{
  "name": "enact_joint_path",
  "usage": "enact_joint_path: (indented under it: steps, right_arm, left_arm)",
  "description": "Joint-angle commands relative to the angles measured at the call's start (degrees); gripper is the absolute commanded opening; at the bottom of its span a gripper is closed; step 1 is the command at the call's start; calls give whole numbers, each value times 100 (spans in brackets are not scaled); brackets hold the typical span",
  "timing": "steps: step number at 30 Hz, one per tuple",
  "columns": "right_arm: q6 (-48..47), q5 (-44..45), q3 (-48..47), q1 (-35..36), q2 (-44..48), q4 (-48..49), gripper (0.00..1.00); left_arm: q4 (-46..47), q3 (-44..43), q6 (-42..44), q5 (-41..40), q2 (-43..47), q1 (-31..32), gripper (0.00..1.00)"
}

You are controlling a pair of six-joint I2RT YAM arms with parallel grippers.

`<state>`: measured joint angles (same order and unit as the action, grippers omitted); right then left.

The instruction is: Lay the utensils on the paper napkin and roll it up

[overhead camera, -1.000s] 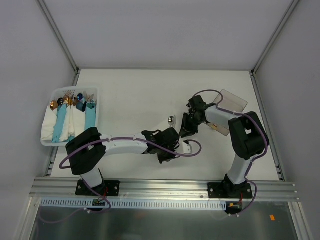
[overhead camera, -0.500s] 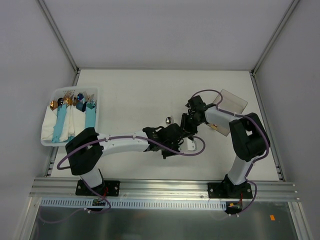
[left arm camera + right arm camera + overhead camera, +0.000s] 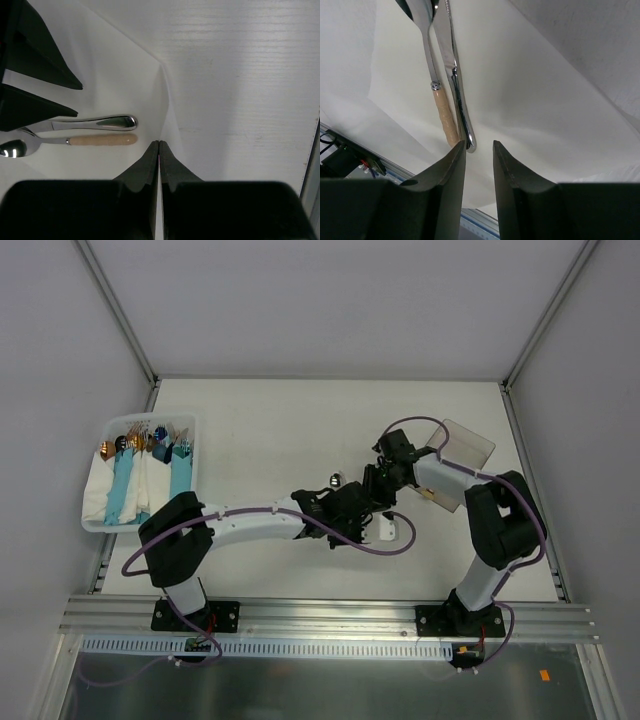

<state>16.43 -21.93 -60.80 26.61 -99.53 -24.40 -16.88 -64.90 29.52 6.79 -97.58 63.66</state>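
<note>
White paper napkin [image 3: 110, 65], pinched at its lifted edge by my closed left gripper [image 3: 159, 145], carries the utensils [image 3: 451, 65] side by side; my right gripper [image 3: 479, 147] hangs narrowly parted and empty at their handle ends, where a hasty roll could tear paper or skid them off.

2 utensils lie side by side, touching, on the paper napkin [image 3: 530, 95]: a spoon [image 3: 434, 75] with a shiny bowl and a tan handle, and an all-steel knife [image 3: 453, 60]. Their handle ends line up. The napkin is thin, white and unrolled, with 1 edge [image 3: 164, 105] lifted in a fold just beside the handles.
</note>
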Motion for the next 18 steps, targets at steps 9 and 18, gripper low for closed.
enact_joint_path:
  steps: [9, 18]
  right_arm:
    - [1, 84, 542, -418, 1118, -135, 36]
    - [-253, -224, 1034, -833, 1822, -135, 42]
  left_arm:
    - [212, -295, 1090, 7, -226, -169, 0]
    - [265, -479, 1495, 323, -420, -433, 0]
